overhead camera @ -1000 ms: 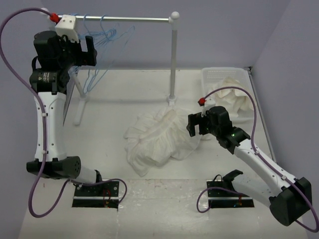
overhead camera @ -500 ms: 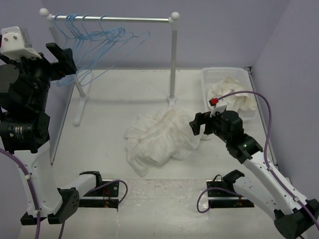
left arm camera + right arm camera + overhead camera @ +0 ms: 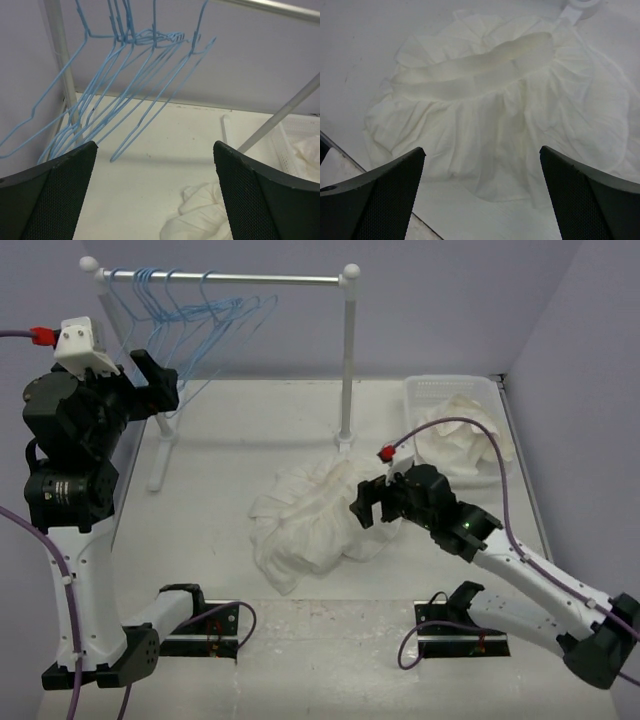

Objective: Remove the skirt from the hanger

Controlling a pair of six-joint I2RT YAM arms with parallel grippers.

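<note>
By the left post of the silver metal clothes rail [image 3: 270, 279], our left gripper [image 3: 158, 385] gapes wide, empty. At least five thin light-blue wire hangers [image 3: 200, 320] crowd the rail's left end. One large white gathered skirt [image 3: 315, 515] lies crumpled before the rail's right post, on no hanger. Our right gripper [image 3: 378, 502] hangs over the skirt's right edge, fingers spread, holding nothing. Right of the rail, one white plastic basket [image 3: 450, 383] holds one cream cloth [image 3: 465, 440].

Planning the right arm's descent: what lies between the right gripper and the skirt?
Nothing. The right wrist view shows the skirt lying uncovered straight ahead of the open right gripper; the stretch between them is bare.
</note>
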